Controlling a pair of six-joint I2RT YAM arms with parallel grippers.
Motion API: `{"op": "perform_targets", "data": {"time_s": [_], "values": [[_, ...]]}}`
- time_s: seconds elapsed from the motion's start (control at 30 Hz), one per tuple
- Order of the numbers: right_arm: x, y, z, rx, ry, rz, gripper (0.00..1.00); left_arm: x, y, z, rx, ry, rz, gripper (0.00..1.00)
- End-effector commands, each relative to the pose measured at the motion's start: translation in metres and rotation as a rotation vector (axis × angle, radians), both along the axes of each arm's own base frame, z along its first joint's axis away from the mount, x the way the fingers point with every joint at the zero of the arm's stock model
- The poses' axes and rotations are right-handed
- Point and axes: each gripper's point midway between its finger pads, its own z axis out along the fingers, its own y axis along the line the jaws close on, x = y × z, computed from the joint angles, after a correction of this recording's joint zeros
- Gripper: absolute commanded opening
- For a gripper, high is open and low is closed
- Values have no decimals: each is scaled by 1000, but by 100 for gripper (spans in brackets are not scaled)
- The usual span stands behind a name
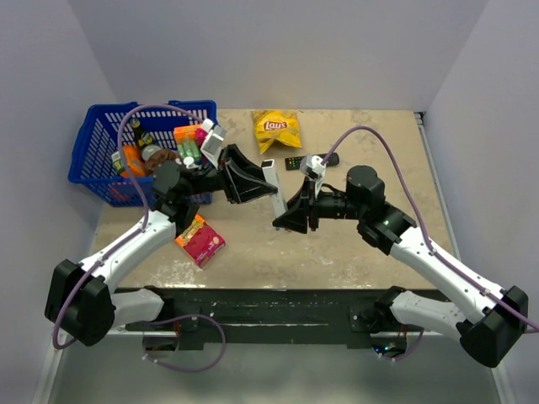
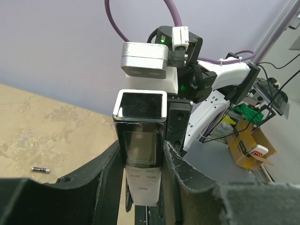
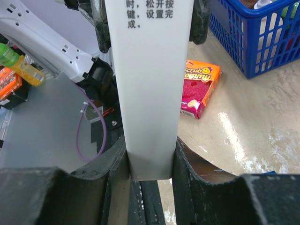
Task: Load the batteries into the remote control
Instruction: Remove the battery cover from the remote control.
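Evidently the remote control (image 1: 270, 177) hangs above the bench (image 1: 337, 244), just past centre toward 12 o'clock, pinched at both ends; the left claw (image 2: 142, 149) is narrowed on the end with the dark patch, the right claw (image 3: 150, 146) on the plain printed end. The step looks like passing the remote from the right claw to the left; one claw should clamp firmly before the other lets go, without twisting. One battery (image 2: 41, 169) lies on the bench at 9 o'clock in the left wrist view. The arms reach in from 7 and 5 o'clock, claws nose to nose.
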Motion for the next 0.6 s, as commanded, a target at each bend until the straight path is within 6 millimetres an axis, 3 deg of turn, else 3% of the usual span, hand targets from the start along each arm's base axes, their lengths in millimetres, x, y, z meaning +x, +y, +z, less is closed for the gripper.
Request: {"op": "perform_targets", "data": {"time_s": [0.0,0.03,0.1,0.17,0.23,0.37,0.57], "values": [[-4,-2,21,60,-68,1,11,-1,13,17,-14,-126,44,1],[-3,-2,22,60,-72,-2,22,-1,14,17,-11,-135,49,0],[-2,-5,27,61,-100,-15,33,1,17,16,-3,-135,59,0],[-3,-7,31,53,-134,-16,57,2,19,16,0,-138,63,0],[-2,-12,34,41,-183,-30,68,4,20,16,7,-141,69,0],[2,-19,39,7,-235,-57,73,6,21,15,24,-148,83,0],[5,-11,56,25,-254,-28,72,6,20,15,34,-162,72,0]]}}
